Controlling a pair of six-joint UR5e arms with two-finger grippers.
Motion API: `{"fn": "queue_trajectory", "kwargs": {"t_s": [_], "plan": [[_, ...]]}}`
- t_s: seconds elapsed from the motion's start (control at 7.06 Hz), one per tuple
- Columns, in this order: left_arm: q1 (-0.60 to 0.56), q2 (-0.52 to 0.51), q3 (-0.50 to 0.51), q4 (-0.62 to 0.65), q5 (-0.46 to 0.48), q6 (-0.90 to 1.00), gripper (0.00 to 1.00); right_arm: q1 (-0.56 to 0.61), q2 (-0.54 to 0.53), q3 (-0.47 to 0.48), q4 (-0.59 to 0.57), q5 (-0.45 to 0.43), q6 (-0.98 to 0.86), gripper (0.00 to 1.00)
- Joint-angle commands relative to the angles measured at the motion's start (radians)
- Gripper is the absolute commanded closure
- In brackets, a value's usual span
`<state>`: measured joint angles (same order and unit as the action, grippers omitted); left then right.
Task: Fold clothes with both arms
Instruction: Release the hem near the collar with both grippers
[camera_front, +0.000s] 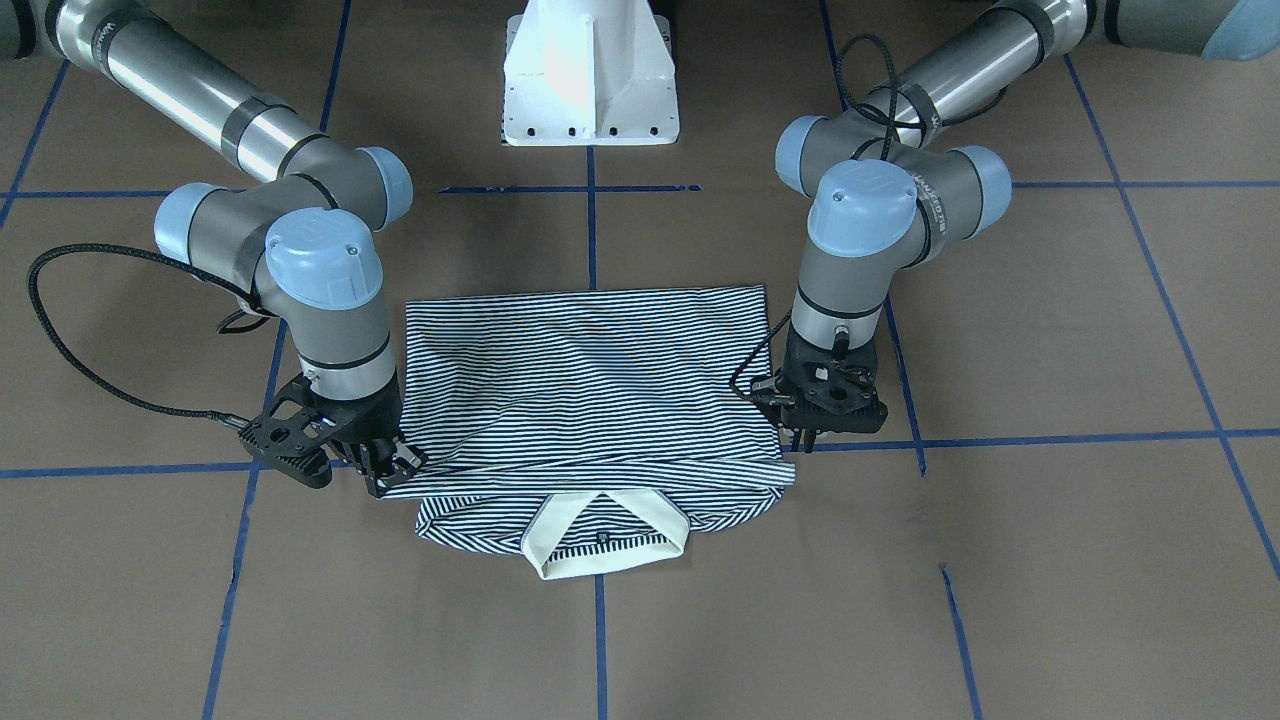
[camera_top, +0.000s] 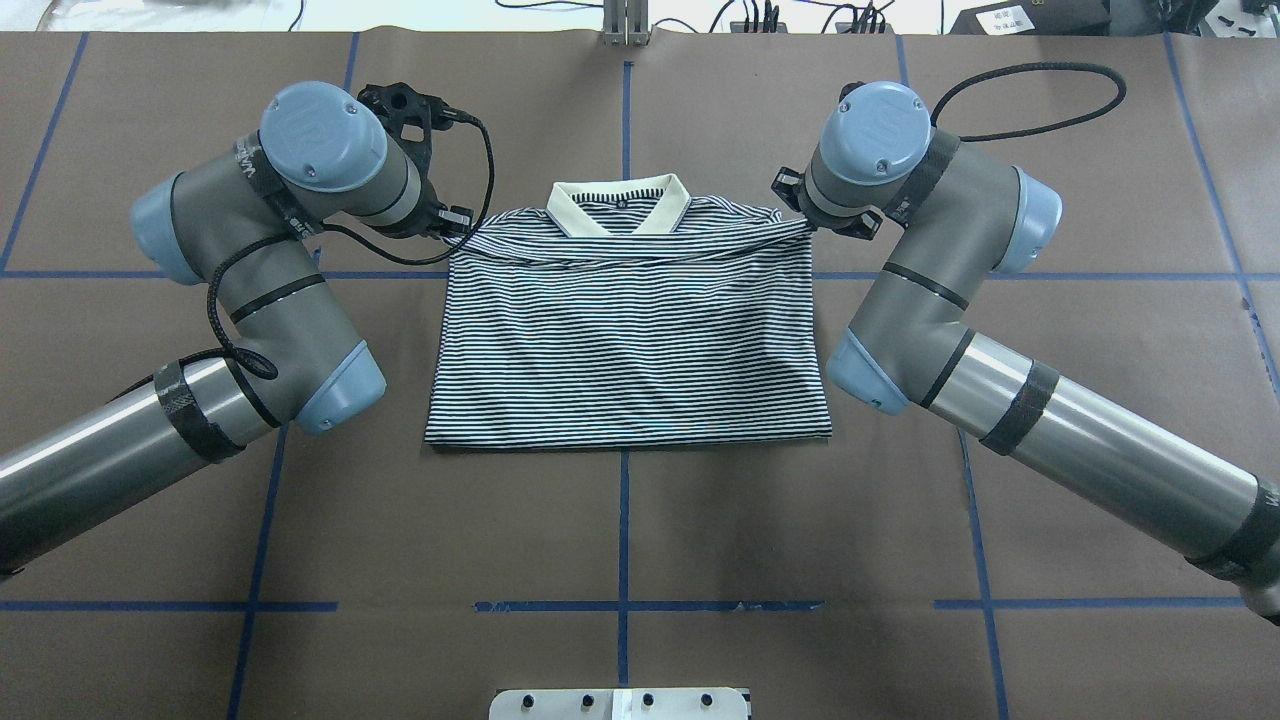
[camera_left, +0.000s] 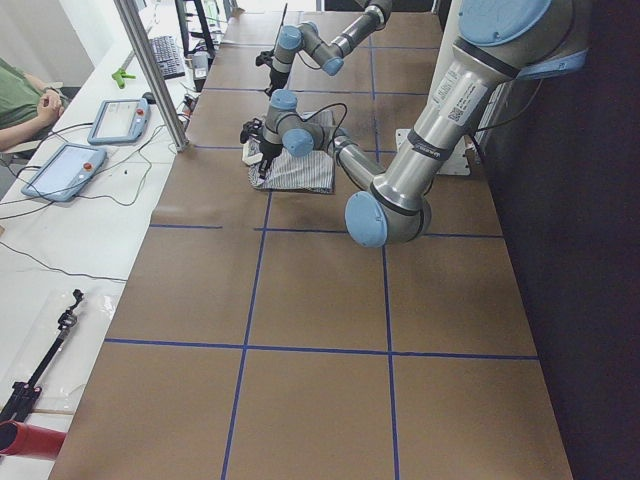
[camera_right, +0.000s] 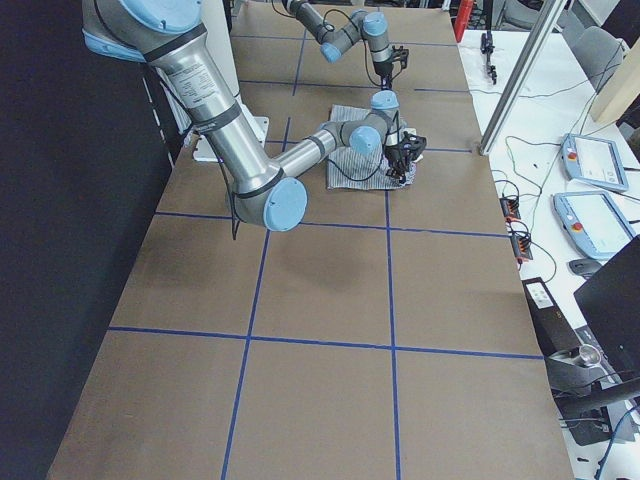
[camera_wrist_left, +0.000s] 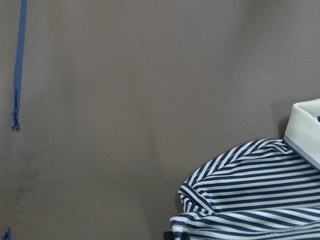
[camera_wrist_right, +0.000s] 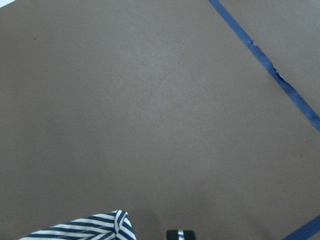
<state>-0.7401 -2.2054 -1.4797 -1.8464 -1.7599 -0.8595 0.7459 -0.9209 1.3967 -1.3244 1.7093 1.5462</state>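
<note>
1. Right gripper: jaws closed down tight, pinching one corner of the polo shirt's folded-over hem, low at the table.
2. Left gripper: jaws are empty, just above the opposite hem corner; the wrist partly hides them.
3. Polo shirt lies between both arms, astride the centre blue tape line. Its bottom half is folded up over the chest.
4. The hem edge sits just short of the cream collar and sags slightly mid-span.
5. The collar is on the side away from the robot base.
</note>
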Motion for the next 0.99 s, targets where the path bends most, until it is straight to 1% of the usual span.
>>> {"fn": "queue_trajectory", "kwargs": {"t_s": [0.0,0.14,0.28,0.43,0.57,0.71,0.85], "plan": [[-0.002,0.033,-0.014,-0.06,-0.007,0.054,0.0,0.018,-0.001,0.007,0.011,0.012,-0.123,0.0],[-0.002,0.052,-0.062,-0.062,-0.009,0.054,0.0,0.051,-0.009,0.008,0.013,0.07,-0.205,0.0],[0.007,0.1,-0.136,-0.062,-0.009,0.051,0.0,0.091,-0.042,0.031,0.013,0.137,-0.313,0.0],[0.022,0.157,-0.221,-0.062,-0.025,0.039,0.0,0.113,-0.088,0.083,0.013,0.159,-0.355,0.0],[0.034,0.211,-0.273,-0.071,-0.073,0.03,0.0,0.125,-0.11,0.116,0.013,0.196,-0.373,0.0],[0.078,0.263,-0.29,-0.121,-0.073,-0.001,0.0,0.13,-0.128,0.143,0.013,0.208,-0.373,0.0],[0.12,0.321,-0.289,-0.208,-0.067,-0.069,0.0,0.13,-0.139,0.151,0.013,0.207,-0.371,0.0]]}}
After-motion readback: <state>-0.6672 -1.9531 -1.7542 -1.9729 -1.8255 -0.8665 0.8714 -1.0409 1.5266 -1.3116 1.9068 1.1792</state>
